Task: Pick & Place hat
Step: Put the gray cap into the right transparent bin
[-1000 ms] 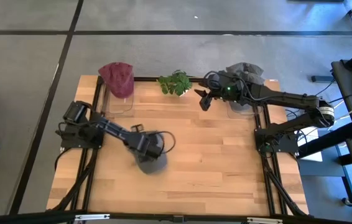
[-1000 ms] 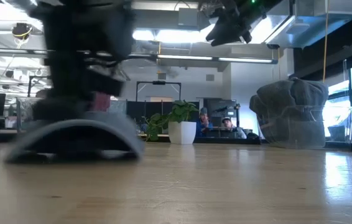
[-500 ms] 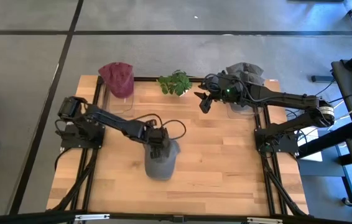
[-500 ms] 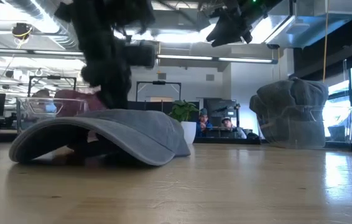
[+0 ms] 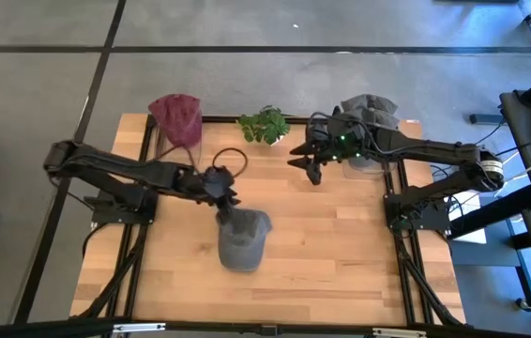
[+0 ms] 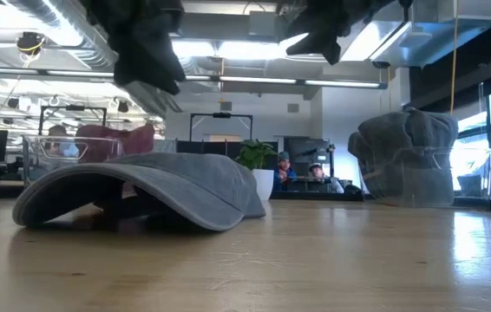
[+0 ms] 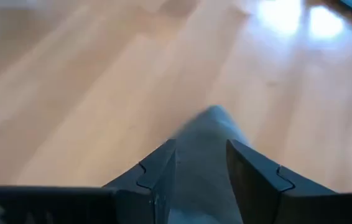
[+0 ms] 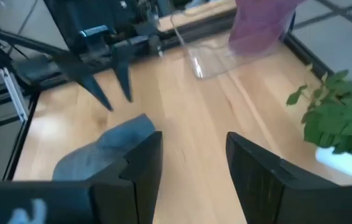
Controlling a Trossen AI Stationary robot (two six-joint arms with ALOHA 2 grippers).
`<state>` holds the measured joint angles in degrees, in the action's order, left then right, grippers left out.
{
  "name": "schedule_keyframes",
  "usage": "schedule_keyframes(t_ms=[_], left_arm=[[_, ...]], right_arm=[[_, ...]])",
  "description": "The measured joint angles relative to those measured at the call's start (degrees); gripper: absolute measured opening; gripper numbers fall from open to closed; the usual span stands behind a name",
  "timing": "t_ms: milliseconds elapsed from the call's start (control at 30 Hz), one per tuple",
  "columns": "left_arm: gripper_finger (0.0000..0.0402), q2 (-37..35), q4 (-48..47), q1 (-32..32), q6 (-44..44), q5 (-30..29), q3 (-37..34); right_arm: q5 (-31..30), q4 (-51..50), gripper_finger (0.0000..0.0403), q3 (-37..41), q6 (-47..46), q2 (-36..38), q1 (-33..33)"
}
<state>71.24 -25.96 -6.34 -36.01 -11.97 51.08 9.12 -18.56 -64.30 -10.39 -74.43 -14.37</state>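
A grey cap (image 5: 243, 237) lies on the wooden table, arched in the low view (image 6: 141, 186), its rim on the wood. My left gripper (image 5: 226, 202) hangs open above the cap's far end, fingers pointing down, touching nothing; the right wrist view shows it (image 8: 115, 93) clear above the cap (image 8: 104, 152). The left wrist view looks past its open fingers (image 7: 201, 165) down onto grey cloth (image 7: 207, 155). My right gripper (image 5: 311, 169) is open in the air near the table's far edge, right of the plant, and shows at the top of the low view (image 6: 324, 43).
A maroon hat (image 5: 177, 119) sits on a clear stand at the far left. A second grey hat (image 5: 369, 113) sits on a stand at the far right (image 6: 406, 156). A small potted plant (image 5: 265, 125) stands between them. Bare wood lies around the cap.
My left gripper slid the cap toward the table's right, then came off it, rose and drew back toward the far edge. The cap stays where it was left, settled in an arch. My right gripper shifted slightly toward the near edge.
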Motion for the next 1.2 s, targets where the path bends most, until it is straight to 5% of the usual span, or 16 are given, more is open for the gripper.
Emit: schedule_keyframes(t_ms=[100,400,833,1200], left_arm=[[0.0137,-2.6,4.1,-0.8,-0.4,2.9,-4.6],[0.0135,-2.2,4.8,-0.2,-5.4,-0.6,-12.2],[0.0136,-1.7,5.2,-0.2,-7.1,-0.3,-12.4],[0.0213,-1.7,4.7,3.1,-16.9,5.8,-12.4]], right_arm=[[-0.4,0.0,0.0177,0.0,0.2,-0.7,0.0],[-0.5,1.2,0.0177,0.0,0.5,-4.7,0.0],[-0.5,1.7,0.0177,0.1,4.9,-5.7,0.0],[-0.5,1.5,0.0177,0.1,4.9,-5.7,0.0]])
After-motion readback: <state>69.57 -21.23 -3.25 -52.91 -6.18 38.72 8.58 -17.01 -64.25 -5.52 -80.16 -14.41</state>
